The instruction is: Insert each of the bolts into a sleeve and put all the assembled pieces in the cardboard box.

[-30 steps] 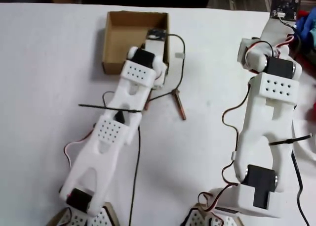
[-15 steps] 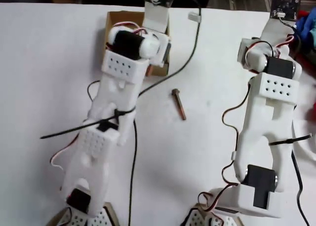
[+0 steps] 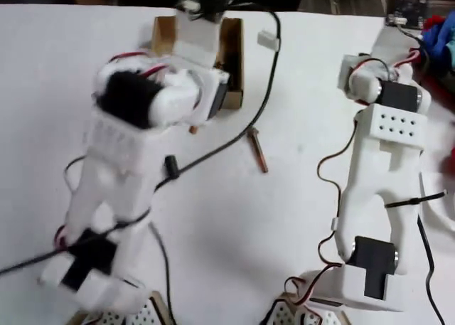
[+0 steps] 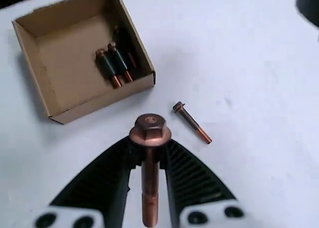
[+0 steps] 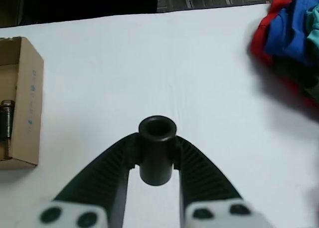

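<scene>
1. Left hand [image 4: 150,149]: jaws closed on a copper bolt [image 4: 150,133], gripped just under its hex head, with the shank running back between the fingers.
2. Right hand [image 5: 157,144]: jaws closed on a black sleeve [image 5: 157,163], whose open bore faces the wrist camera.
3. Box [image 3: 232,55]: open cardboard, at 12 o'clock on the white worktop [image 3: 284,225], partly covered by the left arm [image 3: 135,133] in the high view.
4. Assembled pieces [image 4: 114,66]: three, side by side inside the box and close to one wall. Each is a dark sleeve with copper bolt ends showing.
5. Loose bolt [image 3: 257,151]: flat on the worktop at 5 o'clock from the box, near it but apart. Its axis runs from 11 to 5 o'clock.
6. Right arm [image 3: 384,168]: on the 3 o'clock side of the worktop, well apart from the box and the loose bolt.
7. Cloth [image 5: 289,43]: red and blue, bunched at the 2 o'clock corner of the worktop, beside the right arm.
</scene>
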Controlling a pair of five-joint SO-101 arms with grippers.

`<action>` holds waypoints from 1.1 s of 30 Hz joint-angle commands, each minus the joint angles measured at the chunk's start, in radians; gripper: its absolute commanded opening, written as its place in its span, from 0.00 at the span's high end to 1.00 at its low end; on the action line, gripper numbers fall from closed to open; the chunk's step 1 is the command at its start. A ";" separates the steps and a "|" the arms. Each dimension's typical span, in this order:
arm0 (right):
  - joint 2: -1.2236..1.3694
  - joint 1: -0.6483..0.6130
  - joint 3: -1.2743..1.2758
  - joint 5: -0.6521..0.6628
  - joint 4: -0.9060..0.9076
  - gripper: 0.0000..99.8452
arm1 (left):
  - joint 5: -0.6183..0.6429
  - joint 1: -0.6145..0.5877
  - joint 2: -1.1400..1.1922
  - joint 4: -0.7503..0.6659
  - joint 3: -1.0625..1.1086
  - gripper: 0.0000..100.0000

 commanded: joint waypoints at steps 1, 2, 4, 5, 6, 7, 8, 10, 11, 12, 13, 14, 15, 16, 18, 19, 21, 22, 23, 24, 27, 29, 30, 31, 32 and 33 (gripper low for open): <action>-0.008 -0.061 -0.015 -0.009 -0.005 0.98 | -0.014 -0.014 -0.135 -0.193 0.171 0.97; -0.007 -0.077 -0.006 -0.009 -0.005 0.98 | -0.014 -0.015 -0.146 -0.249 0.222 0.97; -0.007 -0.107 0.003 -0.009 -0.008 0.98 | -0.014 -0.017 -0.169 -0.324 0.321 0.97; -0.007 -0.114 0.011 -0.008 -0.016 0.98 | -0.014 -0.015 -0.180 -0.341 0.371 0.97; -0.008 -0.120 0.015 -0.008 -0.028 0.98 | -0.014 -0.011 -0.190 -0.345 0.414 0.97; -0.008 -0.120 0.017 -0.008 -0.039 0.98 | -0.014 -0.014 -0.206 -0.345 0.446 0.97; -0.007 -0.120 0.017 -0.008 -0.050 0.98 | -0.014 -0.017 -0.226 -0.345 0.475 0.97; -0.007 -0.119 0.018 -0.008 -0.062 0.98 | -0.014 -0.040 -0.276 -0.350 0.510 0.97; -0.007 -0.114 0.018 -0.006 -0.062 0.98 | -0.014 -0.054 -0.307 -0.353 0.519 0.97; -0.007 -0.113 0.018 -0.006 -0.062 0.98 | -0.014 -0.069 -0.338 -0.364 0.527 0.97; -0.007 -0.113 0.018 -0.008 -0.062 0.98 | -0.014 -0.081 -0.365 -0.385 0.538 0.97; -0.007 -0.116 0.018 -0.008 -0.062 0.98 | -0.014 -0.100 -0.391 -0.407 0.558 0.97; -0.007 -0.119 0.020 -0.008 -0.062 0.98 | -0.009 -0.118 -0.417 -0.433 0.585 0.97; -0.007 -0.120 0.026 -0.008 -0.064 0.98 | -0.008 -0.130 -0.443 -0.468 0.625 0.97; -0.007 -0.128 0.060 -0.009 -0.108 0.98 | -0.006 -0.149 -0.491 -0.569 0.734 0.97; -0.010 -0.134 0.089 -0.009 -0.143 0.98 | -0.006 -0.155 -0.517 -0.635 0.800 0.97; -0.015 -0.151 0.169 -0.011 -0.255 0.98 | 0.018 -0.167 -0.578 -0.796 0.943 0.97; -0.015 -0.168 0.221 -0.020 -0.329 0.98 | 0.051 -0.169 -0.611 -0.893 1.018 0.97; -0.016 -0.185 0.275 -0.041 -0.407 0.98 | 0.084 -0.167 -0.641 -0.996 1.098 0.97; -0.016 -0.203 0.328 -0.068 -0.499 0.98 | 0.120 -0.161 -0.671 -1.102 1.171 0.97; -0.016 -0.252 0.488 -0.172 -0.791 0.98 | 0.227 -0.147 -0.729 -1.363 1.354 0.97; -0.021 -0.280 0.603 -0.207 -0.944 0.98 | 0.255 -0.144 -0.732 -1.465 1.420 0.97; -0.031 -0.288 0.660 -0.209 -1.003 0.98 | 0.256 -0.144 -0.732 -1.482 1.437 0.97; -0.044 -0.295 0.718 -0.209 -1.056 0.98 | 0.259 -0.144 -0.730 -1.482 1.451 0.97; -0.059 -0.298 0.776 -0.209 -1.110 0.98 | 0.261 -0.143 -0.730 -1.482 1.461 0.97; -0.081 -0.300 0.836 -0.209 -1.159 0.98 | 0.265 -0.140 -0.730 -1.481 1.468 0.97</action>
